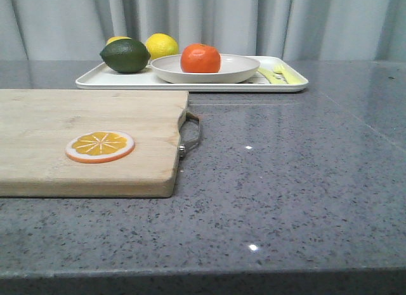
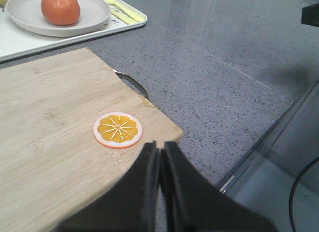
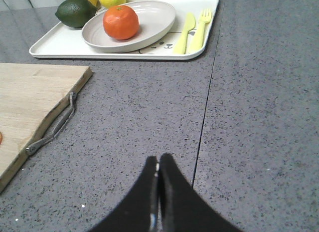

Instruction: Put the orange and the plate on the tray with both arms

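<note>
The whole, glossy deep-orange fruit (image 1: 200,58) sits inside the large, shallow off-white round plate (image 1: 241,68), slightly off the plate's centre toward the dark lime side, and the plate in turn rests flat within the long rectangular white tray with a low raised rim (image 1: 190,84). Taking the tray as the landmark: a dark green lime (image 1: 125,56) and two yellow lemons (image 1: 162,45) lie at its left end, just beside the plate; a pale yellow knife and fork (image 3: 194,30) lie at its opposite end, beside a faint bear drawing partly covered by the plate. In front of the tray, a little apart from its near rim, lies a light wooden cutting board with a metal handle (image 1: 82,139), carrying a flat orange slice disc (image 1: 100,146). All stand on a speckled grey stone table (image 1: 298,181). The left gripper (image 2: 159,147) hangs above the near corner of the board, well apart from the tray, its fingers pressed together on nothing. The right gripper (image 3: 158,162) hangs over bare table in front of the tray, likewise closed and empty. Judgement: both task items are seated on the tray and neither arm is in contact, so the placement appears complete; the nested arrangement looks stable, the rim checking any roll of the fruit.
</note>
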Robot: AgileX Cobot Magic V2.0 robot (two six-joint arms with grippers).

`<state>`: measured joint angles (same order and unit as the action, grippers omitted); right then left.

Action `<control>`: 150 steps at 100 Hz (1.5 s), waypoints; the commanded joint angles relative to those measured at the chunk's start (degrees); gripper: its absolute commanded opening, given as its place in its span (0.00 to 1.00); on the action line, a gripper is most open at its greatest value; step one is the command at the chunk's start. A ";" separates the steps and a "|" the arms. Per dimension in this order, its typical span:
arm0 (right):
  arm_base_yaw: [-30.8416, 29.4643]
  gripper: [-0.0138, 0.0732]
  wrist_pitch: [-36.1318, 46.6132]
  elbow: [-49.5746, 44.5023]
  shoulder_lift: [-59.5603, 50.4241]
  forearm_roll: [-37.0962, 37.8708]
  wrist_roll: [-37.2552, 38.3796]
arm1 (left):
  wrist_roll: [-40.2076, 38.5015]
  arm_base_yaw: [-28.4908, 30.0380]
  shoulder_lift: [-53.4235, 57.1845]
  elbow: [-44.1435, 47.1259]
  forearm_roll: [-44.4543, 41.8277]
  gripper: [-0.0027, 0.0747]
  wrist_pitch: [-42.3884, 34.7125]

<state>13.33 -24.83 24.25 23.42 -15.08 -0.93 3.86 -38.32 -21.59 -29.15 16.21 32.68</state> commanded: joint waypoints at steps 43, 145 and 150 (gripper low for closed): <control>-0.09 0.08 4.46 1.38 0.21 -0.09 -0.74 | 0.10 1.25 0.30 -1.34 -1.78 0.01 -10.83; -0.09 0.08 4.46 1.38 0.21 -0.09 -0.74 | 0.00 34.75 21.14 26.29 -9.01 0.01 -31.91; -0.09 0.08 4.46 1.38 0.21 -0.09 -0.74 | -0.41 35.01 22.07 27.58 -9.01 0.01 -32.15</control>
<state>13.33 -24.83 24.25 23.42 -15.08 -0.93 3.96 -3.89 -0.02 -1.47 7.47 3.36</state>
